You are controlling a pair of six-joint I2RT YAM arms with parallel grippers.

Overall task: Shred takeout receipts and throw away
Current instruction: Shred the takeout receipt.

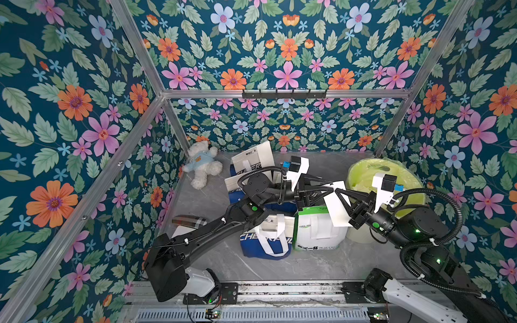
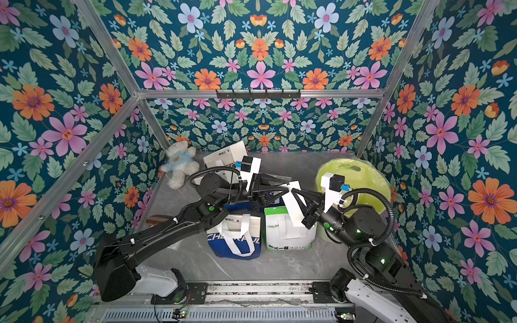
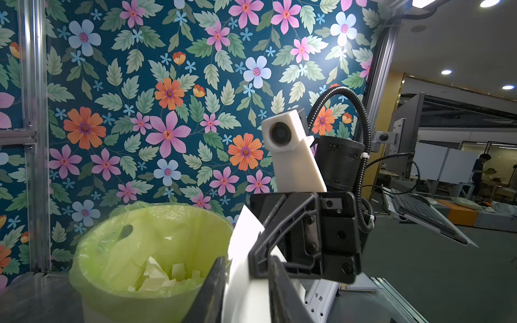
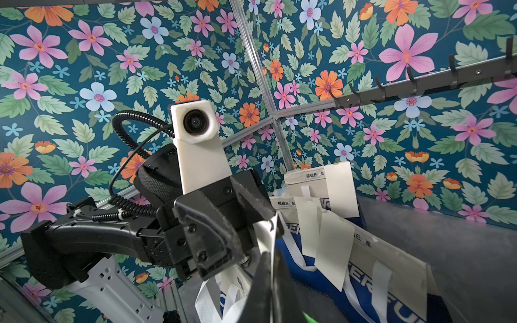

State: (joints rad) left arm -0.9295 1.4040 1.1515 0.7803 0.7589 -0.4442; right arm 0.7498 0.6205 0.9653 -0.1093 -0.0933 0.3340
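White paper takeout receipt (image 1: pixel 334 211), beside the lime-lined round bin (image 1: pixel 363 172), is clamped by the right gripper (image 1: pixel 338 191). Left gripper (image 1: pixel 330 190) stands narrow around it; grip unclear

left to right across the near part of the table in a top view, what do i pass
plaid bottle lying down → blue and white bag → white and green bag → bin with green liner

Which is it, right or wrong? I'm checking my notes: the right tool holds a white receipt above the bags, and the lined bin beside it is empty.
Wrong. The bin is not empty: the left wrist view shows white paper scraps lying inside it. The rest stands: the right tool holds the white receipt above the bags.
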